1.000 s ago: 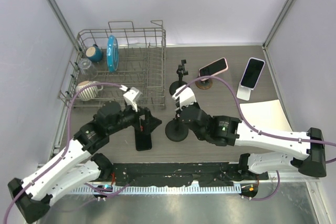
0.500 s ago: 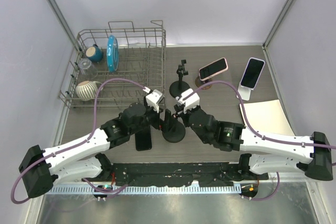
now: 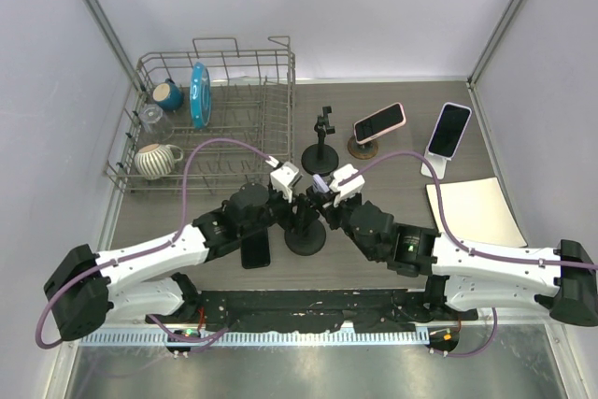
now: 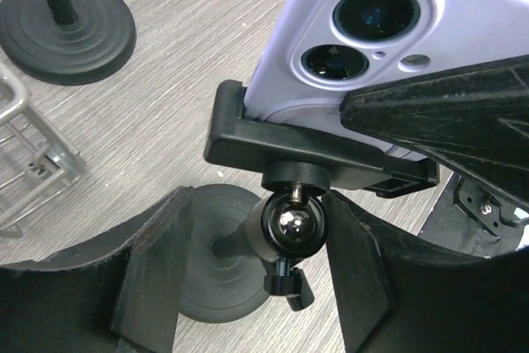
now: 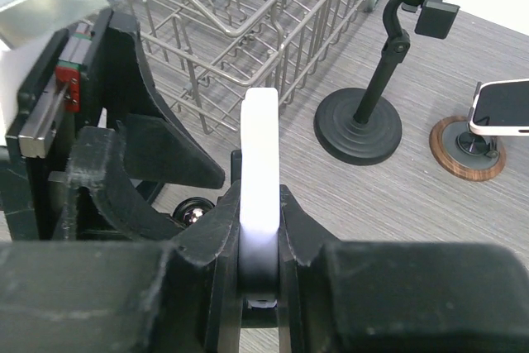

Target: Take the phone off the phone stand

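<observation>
Reaching in past the dish rack (image 3: 271, 128) on the left, the left gripper (image 4: 256, 204) has its jaws apart, one finger on either side of the phone stand (image 4: 293, 222) just under its clamp. A gap shows beside the left finger. The lavender phone (image 4: 364, 31) sits in that clamp, near the middle of the table. From the right, the right gripper (image 5: 259, 204) is clamped on the phone's edge. Farther back stands a second black stand (image 3: 322, 142).
</observation>
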